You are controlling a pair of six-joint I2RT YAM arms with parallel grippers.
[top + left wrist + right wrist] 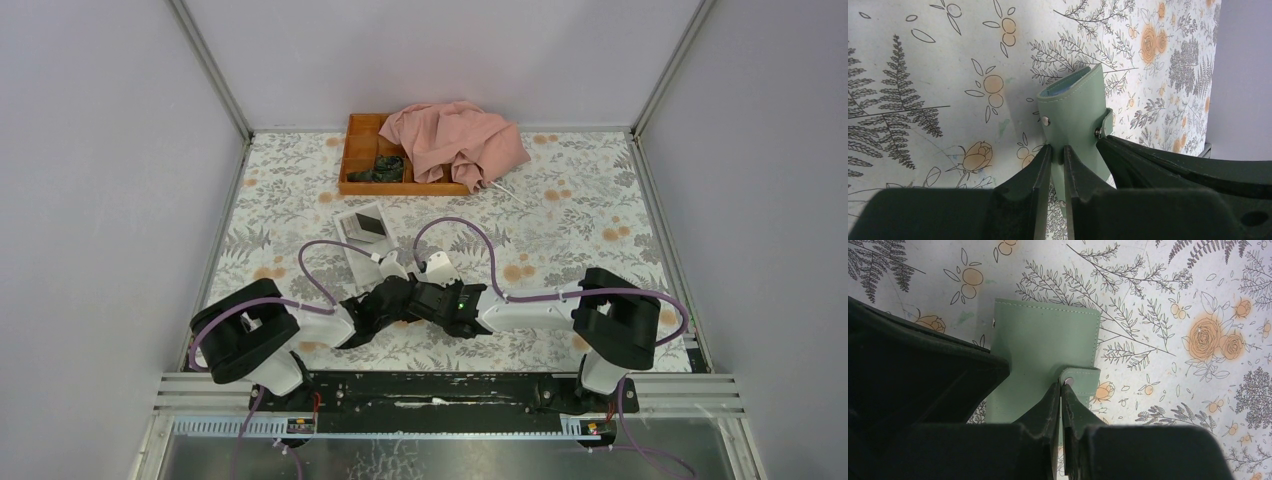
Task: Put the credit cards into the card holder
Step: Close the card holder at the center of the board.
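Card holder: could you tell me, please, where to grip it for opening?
I would pinch the snap tab: a thin flap projecting at the card holder's edge, it suits fingers coming from that side, as the right gripper does. The left gripper clamps the body, steadying it.

Seen from above, the card holder (1073,110) is hidden where the left gripper (1058,156) and right gripper (1061,390) meet over it. In both wrist views its near end is lost behind the fingers. Its inside shows only as a blue sliver, so whether any credit cards sit inside cannot be told. At the far side, a pink cloth (455,140) covers the right part of the orange tray (347,160). The dark items (385,168) in the tray are too small to name.
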